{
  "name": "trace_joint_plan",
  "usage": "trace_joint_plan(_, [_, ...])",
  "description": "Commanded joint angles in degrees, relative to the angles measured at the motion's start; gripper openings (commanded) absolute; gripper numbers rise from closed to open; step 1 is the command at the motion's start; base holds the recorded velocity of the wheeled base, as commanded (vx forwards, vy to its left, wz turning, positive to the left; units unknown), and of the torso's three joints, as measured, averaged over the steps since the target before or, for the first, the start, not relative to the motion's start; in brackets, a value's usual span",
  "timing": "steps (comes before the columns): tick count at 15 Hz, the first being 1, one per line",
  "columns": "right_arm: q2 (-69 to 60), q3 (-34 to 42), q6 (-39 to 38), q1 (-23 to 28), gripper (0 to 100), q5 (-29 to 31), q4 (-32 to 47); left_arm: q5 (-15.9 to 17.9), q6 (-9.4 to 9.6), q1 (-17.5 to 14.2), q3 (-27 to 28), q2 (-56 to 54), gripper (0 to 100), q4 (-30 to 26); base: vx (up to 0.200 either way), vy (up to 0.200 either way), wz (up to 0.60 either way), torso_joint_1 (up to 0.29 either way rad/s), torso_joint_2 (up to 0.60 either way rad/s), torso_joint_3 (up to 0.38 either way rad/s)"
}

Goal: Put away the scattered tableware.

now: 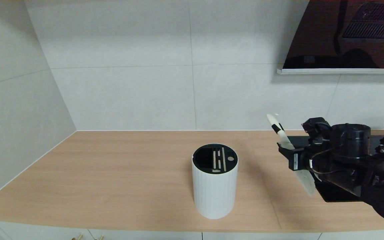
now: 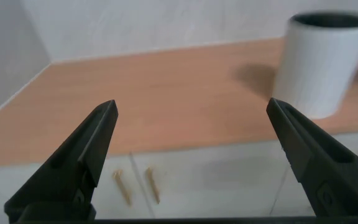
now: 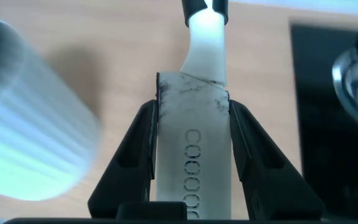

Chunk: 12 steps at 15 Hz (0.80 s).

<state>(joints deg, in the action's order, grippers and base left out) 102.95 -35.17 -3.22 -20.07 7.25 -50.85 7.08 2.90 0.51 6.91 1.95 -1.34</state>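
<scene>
Countertop of light brown wood [image 1: 112, 173] carries a white ribbed cylindrical utensil holder with a black slotted top [image 1: 214, 186], standing upright near the front edge. To the right of the holder, raised above the counter and apart from it, the right gripper [image 1: 293, 156] has its two black fingers [image 3: 138, 149] clamped on the flat blade of a white knife with a black band on its handle [image 1: 283, 138]. The knife is tilted, its handle up and leaning toward the holder's side, its blade tip pointing down on the far side from the holder. A black glass cooktop [image 1: 332, 196] lies farther right of the holder. The left gripper [image 2: 191, 109] hangs in front of the holder, beyond the counter's front edge, fingers spread wide with nothing between them.
</scene>
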Motion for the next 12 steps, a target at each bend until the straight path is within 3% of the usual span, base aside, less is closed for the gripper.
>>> trace_joint_plan(1, [-5.8, -6.2, 0.1, -4.1, 0, 0.1, 3.6, 7.6, -3.17, 2.2, 19.5, 17.3, 100, -2.4, 0.0, 0.0, 0.0, 0.0, 0.0, 0.0])
trace_joint_plan(3, [-6.4, -10.2, 0.1, -8.1, 0, 0.2, 5.3, 12.3, -3.17, 2.4, 30.4, 33.2, 100, -2.3, 0.0, 0.0, 0.0, 0.0, 0.0, 0.0])
trace_joint_plan(5, [-6.3, -12.4, 0.1, -11.1, 0, 0.2, 6.4, 15.7, -3.52, 3.1, 35.6, 43.3, 100, -1.8, 0.0, 0.0, 0.0, 0.0, 0.0, 0.0])
trace_joint_plan(6, [-6.4, -13.5, 0.1, -14.2, 0, 0.4, 7.2, 16.5, -7.3, 8.5, 38.4, 54.8, 100, 1.5, 0.0, 0.0, 0.0, 0.0, 0.0, 0.0])
trace_joint_plan(7, [-6.5, -13.5, -0.2, -17.6, 0, 1.1, 7.3, 16.5, -9.67, 10.7, 38.2, 57.6, 100, 4.2, 0.0, 0.0, 0.0, 0.0, 0.0, 0.0])
trace_joint_plan(8, [-6.4, -13.1, -0.7, -20.9, 0, 2.5, 7.3, 16.5, -17.49, 15.7, 36.4, 63.6, 100, 13.6, 0.0, 0.0, 0.0, 0.0, 0.0, 0.0])
trace_joint_plan(10, [-6.6, -13.0, -4.1, -24.6, 0, 5.1, 6.9, 16.5, -26.28, 19.7, 31.6, 70.5, 100, 30.3, 0.0, 0.0, 0.0, 0.0, 0.0, 0.0])
trace_joint_plan(12, [-7.1, -12.6, -4.9, -27.7, 0, 6.0, 6.9, 15.6, -32.78, 22.2, 28.3, 78.4, 100, 46.0, 0.0, 0.0, 0.0, 0.0, 0.0, 0.0])
